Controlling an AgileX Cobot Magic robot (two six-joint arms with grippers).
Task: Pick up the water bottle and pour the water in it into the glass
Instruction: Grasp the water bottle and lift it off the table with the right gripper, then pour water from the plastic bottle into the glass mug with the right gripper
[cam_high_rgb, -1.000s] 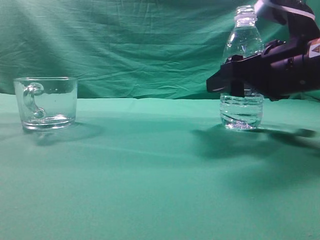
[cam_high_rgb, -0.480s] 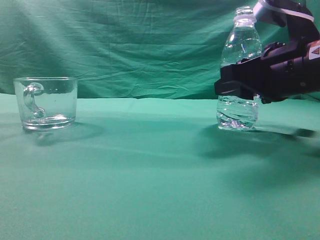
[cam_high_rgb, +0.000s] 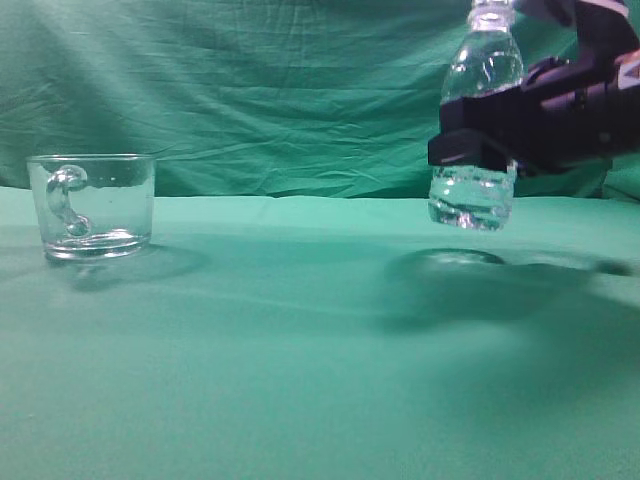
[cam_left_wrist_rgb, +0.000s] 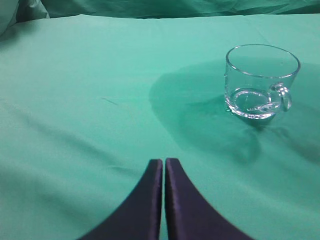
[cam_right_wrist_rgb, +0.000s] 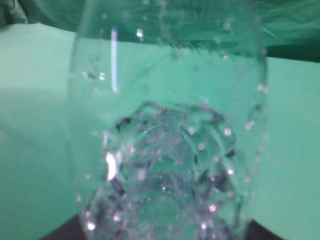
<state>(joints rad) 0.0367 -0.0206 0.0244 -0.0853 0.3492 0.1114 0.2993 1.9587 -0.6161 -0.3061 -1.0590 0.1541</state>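
Observation:
The clear ribbed water bottle (cam_high_rgb: 478, 130) has no cap and hangs upright above the green cloth at the right. My right gripper (cam_high_rgb: 480, 145) is shut on its middle. Clear water (cam_high_rgb: 471, 198) fills its lower part. In the right wrist view the bottle (cam_right_wrist_rgb: 167, 145) fills the middle of the frame, and the jaw tips show on both sides of it at the bottom edge. The glass (cam_high_rgb: 95, 205), a short clear mug with a curved handle, stands at the far left and looks empty. It also shows in the left wrist view (cam_left_wrist_rgb: 261, 80), ahead and to the right of my left gripper (cam_left_wrist_rgb: 164, 167), which is shut and empty.
A green cloth (cam_high_rgb: 300, 360) covers the table and hangs as a backdrop (cam_high_rgb: 280, 90) behind. The bottle's shadow (cam_high_rgb: 460, 275) lies on the cloth below it.
My right gripper has closed on the bottle and lifted it off the cloth, moving it slightly left. The glass has not moved.

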